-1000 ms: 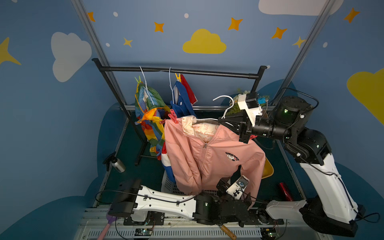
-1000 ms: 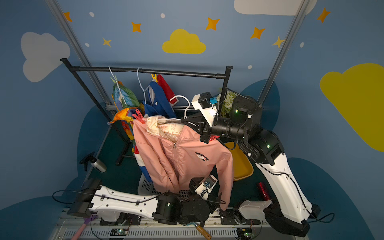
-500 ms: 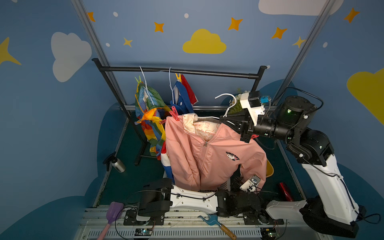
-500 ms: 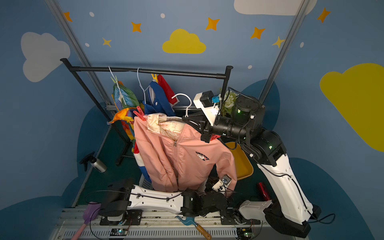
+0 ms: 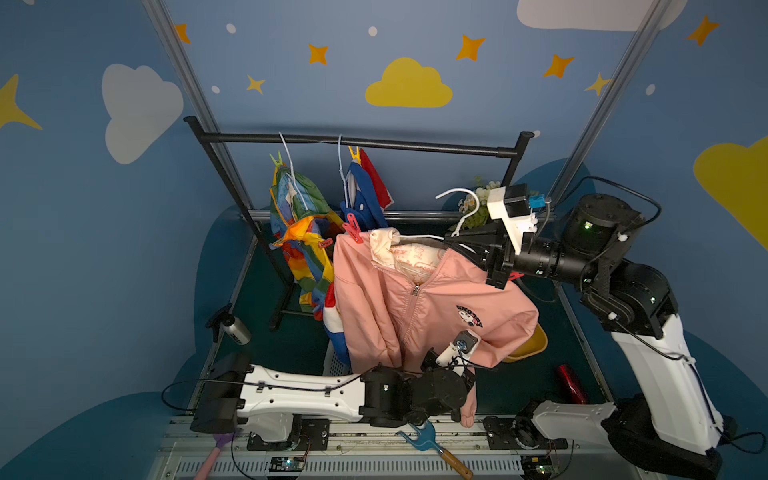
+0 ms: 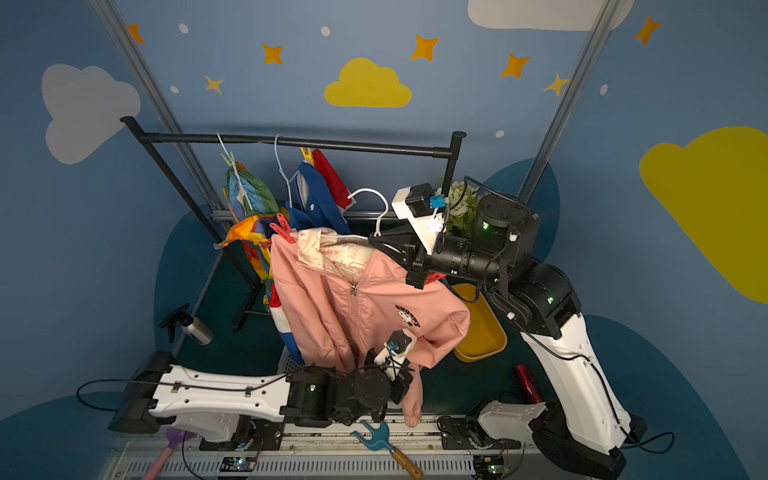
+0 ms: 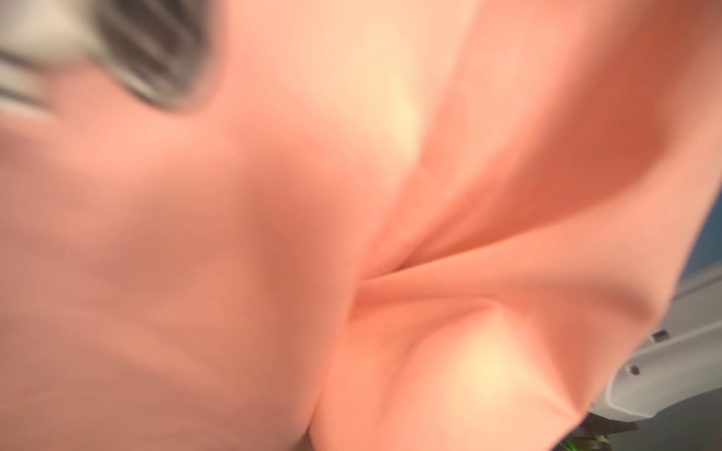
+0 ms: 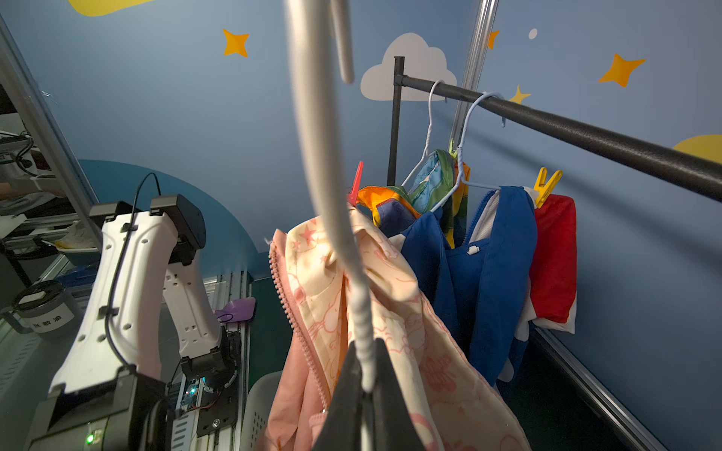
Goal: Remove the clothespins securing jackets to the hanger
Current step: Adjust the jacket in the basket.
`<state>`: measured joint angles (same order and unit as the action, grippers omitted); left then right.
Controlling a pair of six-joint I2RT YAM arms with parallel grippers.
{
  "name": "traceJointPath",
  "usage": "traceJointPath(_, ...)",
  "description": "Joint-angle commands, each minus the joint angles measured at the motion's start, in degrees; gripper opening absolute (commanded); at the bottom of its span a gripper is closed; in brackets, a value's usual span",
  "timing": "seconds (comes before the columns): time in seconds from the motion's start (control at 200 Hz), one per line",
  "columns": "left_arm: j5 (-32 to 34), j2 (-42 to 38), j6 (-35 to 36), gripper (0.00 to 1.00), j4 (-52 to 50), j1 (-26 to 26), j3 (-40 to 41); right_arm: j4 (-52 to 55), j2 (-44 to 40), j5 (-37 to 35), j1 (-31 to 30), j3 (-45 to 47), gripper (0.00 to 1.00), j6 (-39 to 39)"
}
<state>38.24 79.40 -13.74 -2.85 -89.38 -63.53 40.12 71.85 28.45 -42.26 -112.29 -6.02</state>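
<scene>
My right gripper [image 5: 451,241] [image 6: 374,240] [image 8: 365,375] is shut on the neck of the white hanger [image 5: 461,195], holding the pink jacket [image 5: 415,299] [image 6: 357,303] off the rail. A red clothespin [image 5: 353,232] [image 8: 355,183] grips its far shoulder. Another red one [image 5: 515,276] shows under my right wrist. On the rail hang the rainbow jacket [image 5: 303,232] with a green clothespin [image 5: 277,160] and the blue jacket [image 5: 365,199] with a yellow clothespin [image 5: 354,153] [image 8: 547,183]. My left gripper [image 5: 436,359] is at the pink sleeve, shut, with its jaws hidden by pink fabric [image 7: 273,234].
The black rail [image 5: 357,143] spans the back. A white basket [image 5: 332,361] stands under the jackets and a yellow tray [image 6: 478,328] is behind the pink sleeve. A spray bottle [image 5: 232,328], a red cylinder [image 5: 571,384] and a blue hand tool [image 5: 428,440] lie around.
My left gripper has gone from wide open to shut, and its arm has swung about by the pink sleeve. The right gripper kept its hold on the hanger and drifted slightly right.
</scene>
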Motion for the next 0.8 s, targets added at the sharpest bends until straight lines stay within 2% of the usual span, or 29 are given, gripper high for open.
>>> traceJointPath(0.0, 5.09, -3.76, 2.42, 0.04, -5.4, -1.47, 0.43, -5.75, 0.78, -1.02, -0.19, -3.73, 0.0, 0.26)
traceJointPath(0.065, 5.74, -5.47, 4.15, 0.04, -5.67, -1.88, 0.07, -4.2, 2.8, -0.6, -0.19, -6.62, 0.0, -0.17)
traceJointPath(0.165, 10.53, -6.93, 4.72, 0.04, -9.79, -1.63, 0.25, -4.59, 4.31, 1.58, -0.28, -7.04, 0.0, 1.33)
traceJointPath(0.275, 12.94, -7.45, 2.16, 0.04, -13.35, 0.07, 4.35, -8.62, 3.06, 1.93, -0.94, -1.25, 0.0, 2.86)
traceJointPath(0.405, 15.71, -6.21, -0.29, 0.04, -11.48, 3.13, 10.35, -12.66, 1.11, 3.66, -1.76, 5.71, 0.0, 4.0)
traceJointPath(0.571, 15.66, -2.49, 4.23, 0.04, -6.92, 7.55, 12.48, -12.97, -1.74, 5.84, -2.01, 11.81, 0.0, 3.34)
traceJointPath(0.706, 17.08, 1.1, 11.59, 0.04, 0.06, 9.59, 14.18, -11.38, -3.48, 8.53, -1.95, 13.64, 0.0, 1.98)
traceJointPath(0.796, 12.76, 1.97, 11.85, 0.04, 0.65, 12.68, 13.66, -10.76, -3.74, 7.12, -1.56, 13.73, 0.0, 1.79)
